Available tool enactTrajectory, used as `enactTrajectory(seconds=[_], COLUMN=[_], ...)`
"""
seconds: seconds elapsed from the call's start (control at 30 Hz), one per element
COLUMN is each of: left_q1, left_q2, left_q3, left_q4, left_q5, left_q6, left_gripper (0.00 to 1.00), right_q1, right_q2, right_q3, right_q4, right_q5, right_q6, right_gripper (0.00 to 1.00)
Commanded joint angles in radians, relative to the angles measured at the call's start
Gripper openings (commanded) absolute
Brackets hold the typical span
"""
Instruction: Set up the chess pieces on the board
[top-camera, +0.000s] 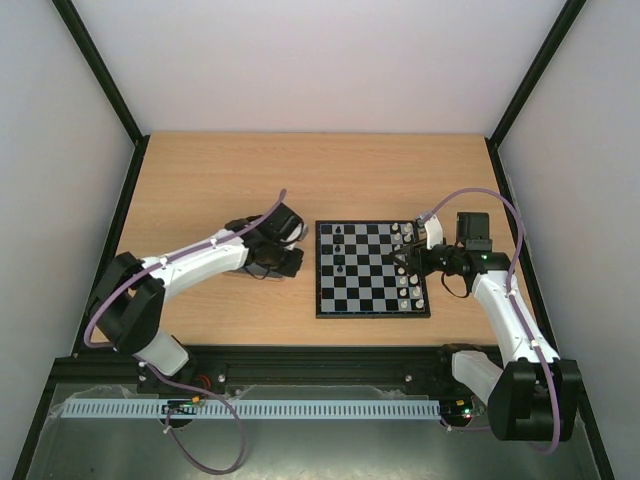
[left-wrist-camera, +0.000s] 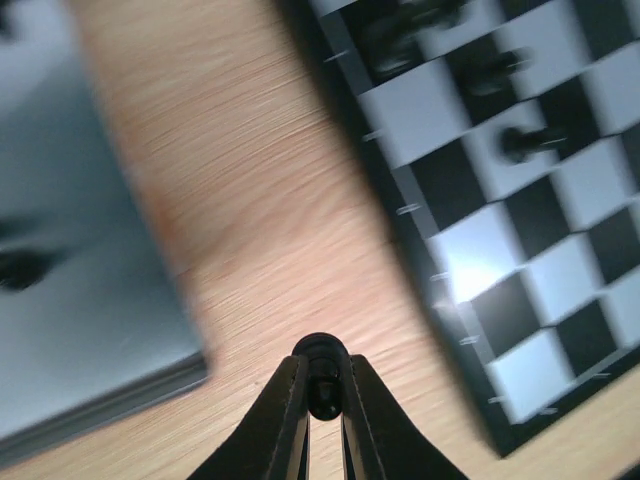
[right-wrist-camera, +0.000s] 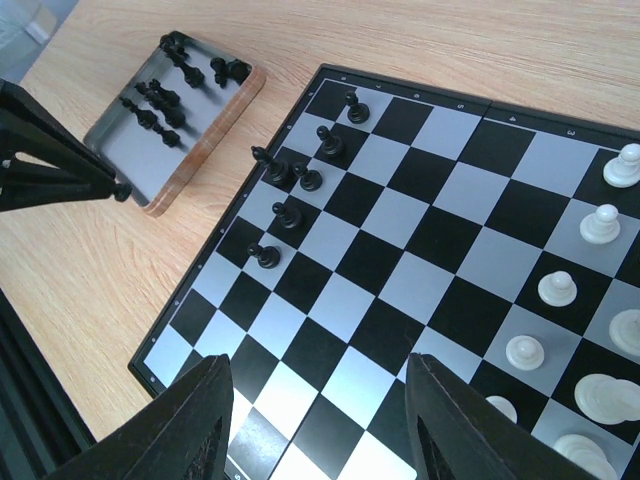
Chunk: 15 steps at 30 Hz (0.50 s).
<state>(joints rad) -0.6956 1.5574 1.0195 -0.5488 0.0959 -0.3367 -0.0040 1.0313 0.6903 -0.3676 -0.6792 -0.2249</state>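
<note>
Chess pieces (right-wrist-camera: 288, 215) look tiny, light and slick, so pinch each around the waist, gently. Upper left, the tray (right-wrist-camera: 205, 140) has a handful of black ones. Your left claw (left-wrist-camera: 322, 375) is clamped on one black piece (left-wrist-camera: 320, 352) over the table (left-wrist-camera: 250, 200), between tray and board (right-wrist-camera: 400, 270). Six already stand on the board's left side. Right claw (right-wrist-camera: 318, 400), bottom, gapes empty.

Black chess piece (left-wrist-camera: 321, 350) in left pincer (left-wrist-camera: 323, 372), beside board (left-wrist-camera: 520, 250)
</note>
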Motion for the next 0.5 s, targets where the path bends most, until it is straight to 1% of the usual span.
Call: enactTrajectory(seconds=[0.0, 0.23, 0.47], left_q1=[-0.095, -0.212, -0.254], left_q2=[0.059, 0.198, 0.291], left_q3=[0.106, 0.236, 0.309], left_q4=[0.02, -0.007, 0.0], left_q5=[0.058, -0.002, -0.016], left_q6=[-0.005, 0.007, 0.007], left_gripper=[0.11, 0.11, 0.11], right_q1=[0.006, 0.006, 0.006], right_q2=[-0.021, -0.023, -0.022], right_q3=[-0.015, -0.014, -0.012], right_q4=[-0.004, -0.004, -0.004], right_q5=[-0.008, -0.004, -0.004], right_q6=[-0.008, -0.008, -0.01], right_gripper=[0.48, 0.48, 0.48])
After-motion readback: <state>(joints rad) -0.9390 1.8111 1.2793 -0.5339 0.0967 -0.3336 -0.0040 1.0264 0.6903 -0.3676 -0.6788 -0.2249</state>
